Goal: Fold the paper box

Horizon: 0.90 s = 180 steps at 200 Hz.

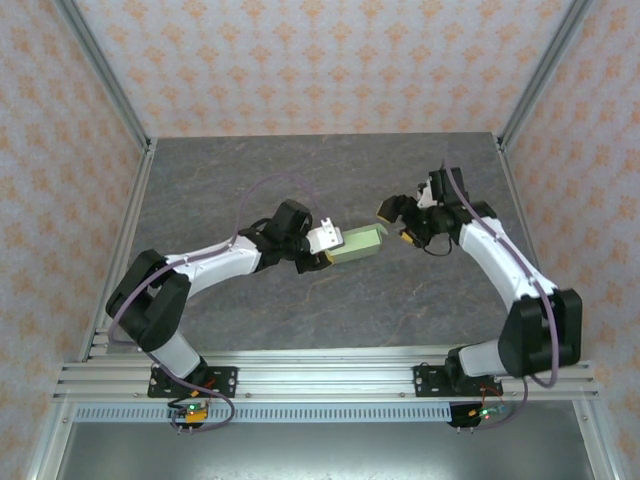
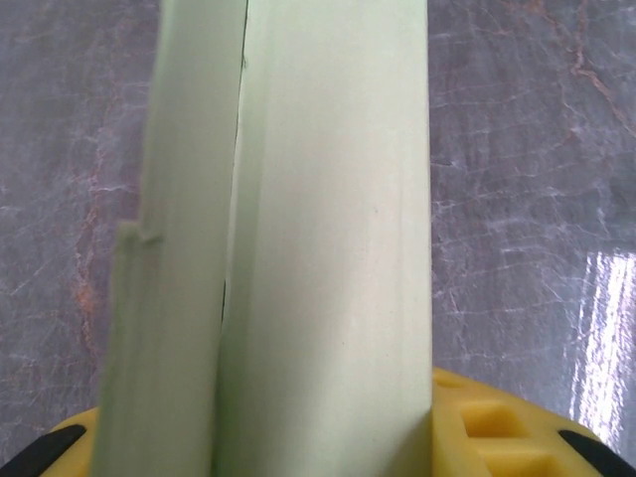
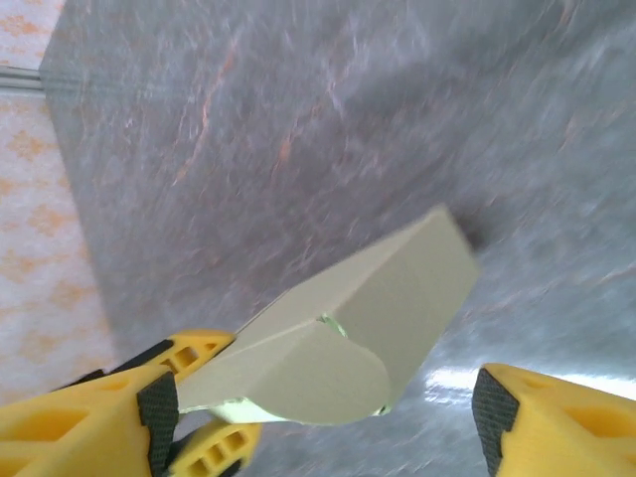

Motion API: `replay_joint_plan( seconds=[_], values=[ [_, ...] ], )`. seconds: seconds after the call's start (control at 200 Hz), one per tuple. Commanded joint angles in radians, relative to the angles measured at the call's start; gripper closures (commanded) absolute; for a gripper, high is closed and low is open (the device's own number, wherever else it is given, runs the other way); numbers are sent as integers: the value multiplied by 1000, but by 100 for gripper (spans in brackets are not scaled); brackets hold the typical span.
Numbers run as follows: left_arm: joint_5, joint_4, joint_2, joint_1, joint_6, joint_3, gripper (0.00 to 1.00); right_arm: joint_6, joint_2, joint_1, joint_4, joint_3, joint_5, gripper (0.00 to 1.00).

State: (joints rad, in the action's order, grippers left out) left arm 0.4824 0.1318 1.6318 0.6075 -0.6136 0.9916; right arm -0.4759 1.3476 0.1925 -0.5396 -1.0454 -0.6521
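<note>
Left gripper (image 1: 333,247) clamps partway closed on the pale green paper box (image 1: 360,243), while right gripper (image 1: 396,224) hangs wide open just beside its end.

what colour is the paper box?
The paper box is plain pale light green, no print. The left wrist view shows it best.

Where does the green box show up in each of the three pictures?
Top external: box at centre, at the tip of the left arm.
Left wrist: box up the middle, bottom edge to top.
Right wrist: box lower centre, between yellow fingers.
Shared landmark: grey marbled table.
</note>
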Motion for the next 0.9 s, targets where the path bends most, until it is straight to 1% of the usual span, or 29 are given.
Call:
replay_joint_plan(
  seconds=[0.0, 0.11, 0.22, 0.27, 0.34, 0.445, 0.496, 0.561, 0.606, 0.656, 0.896],
  values=[
    [61, 159, 36, -10, -71, 55, 65, 275, -59, -1, 102, 83, 105, 25],
    [82, 236, 65, -23, -106, 111, 64, 440, -74, 37, 125, 94, 95, 32],
    [99, 265, 91, -39, -121, 142, 63, 497, -16, 77, 93, 61, 103, 47],
    [114, 265, 101, -47, -121, 151, 62, 509, 21, 93, 62, 33, 106, 52],
    [125, 270, 110, -52, -123, 163, 61, 510, 56, 111, 56, 22, 117, 52],
    [128, 279, 121, -55, -130, 180, 58, 493, 68, 120, 77, 25, 138, 52],
    [134, 289, 127, -57, -135, 191, 57, 487, 70, 122, 87, 27, 135, 54],
    [143, 299, 131, -56, -141, 203, 56, 476, 72, 125, 106, 28, 133, 61],
    [145, 296, 131, -57, -143, 203, 56, 474, 80, 125, 108, 21, 121, 70],
    [144, 300, 133, -57, -144, 210, 56, 463, 91, 130, 90, 0, 115, 74],
    [124, 332, 148, -56, -144, 238, 56, 446, 117, 166, 18, -52, 166, 74]
  ],
)
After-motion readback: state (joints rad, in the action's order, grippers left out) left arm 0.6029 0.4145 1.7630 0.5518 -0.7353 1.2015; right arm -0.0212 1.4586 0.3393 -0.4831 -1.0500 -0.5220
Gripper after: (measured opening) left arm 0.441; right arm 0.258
